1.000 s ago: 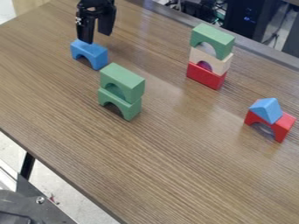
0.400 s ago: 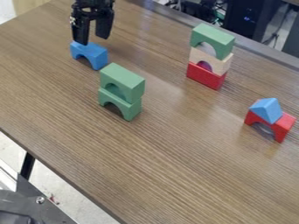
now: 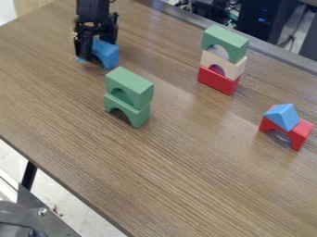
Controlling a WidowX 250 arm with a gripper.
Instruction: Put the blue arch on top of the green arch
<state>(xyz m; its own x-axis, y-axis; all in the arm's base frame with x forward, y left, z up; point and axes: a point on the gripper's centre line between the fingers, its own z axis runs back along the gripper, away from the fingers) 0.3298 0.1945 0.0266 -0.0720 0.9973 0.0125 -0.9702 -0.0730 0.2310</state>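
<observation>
1. On the table (image 3: 180, 162), a pair of green blocks stood close to the gripper: the upper green arch (image 3: 129, 84) sat on the lower green arch (image 3: 127, 109), both upright.
2. This pair was the nearest obstacle to the gripper, on the lower-right side of it in the view.
3. Well apart, toward the far edge, rose a stack of three: a red block (image 3: 217, 80) at the bottom, a wooden arch (image 3: 230, 65) in the middle and a third green arch (image 3: 224, 40) on top.
4. At the right of the view, a blue triangle (image 3: 282, 115) rested on a red arch (image 3: 300, 133).
5. The black gripper (image 3: 97, 50) hung down at the upper left, low over the blue arch (image 3: 107, 54) and partly in front of it. Whether it had clamped onto the arch or was merely around it, I cannot tell.
6. The blue arch was at the upper left, near the green pair, partly hidden by the gripper. Its rounded opening faced down. I cannot tell whether its feet touched the table.
</observation>
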